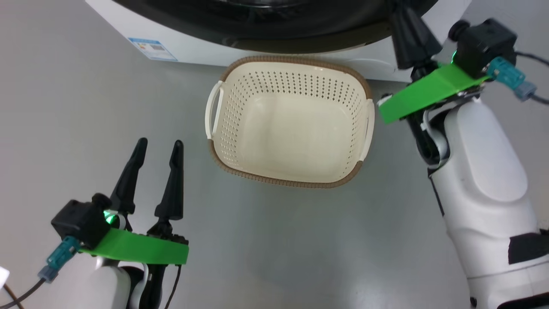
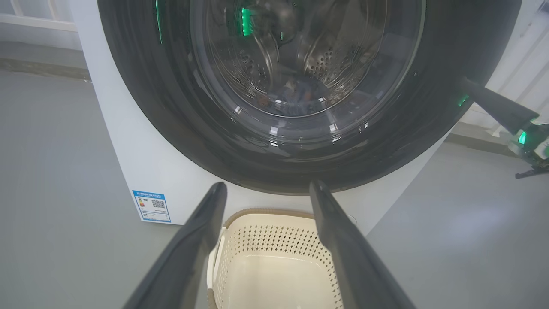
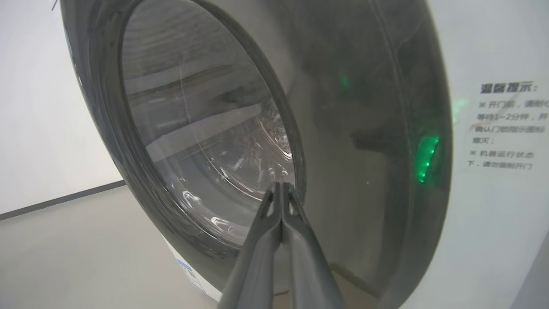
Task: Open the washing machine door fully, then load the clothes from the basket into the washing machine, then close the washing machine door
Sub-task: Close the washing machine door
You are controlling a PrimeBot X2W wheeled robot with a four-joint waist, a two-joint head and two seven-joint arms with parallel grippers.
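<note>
The cream basket (image 1: 296, 182) with its brown rim stands empty on the floor before the white washing machine (image 1: 193, 43). The washing machine door (image 2: 171, 107) lies flat against the machine's front, its black rim glossy. Through its glass a bluish heap, the clothes (image 2: 300, 92), shows dimly at the drum's bottom. My right gripper (image 3: 281, 185) is shut, its tips at the inner edge of the door's black rim (image 3: 343, 128). In the head view it (image 1: 403, 17) reaches up at the door's right side. My left gripper (image 1: 159, 143) stands open and holds nothing, left of the basket (image 2: 274, 257).
Grey floor lies all around the basket. A blue energy label (image 1: 152, 48) sits low on the machine's front, and a text sticker (image 3: 506, 124) beside the door. A pale wall and skirting (image 2: 472, 137) stand to the machine's right.
</note>
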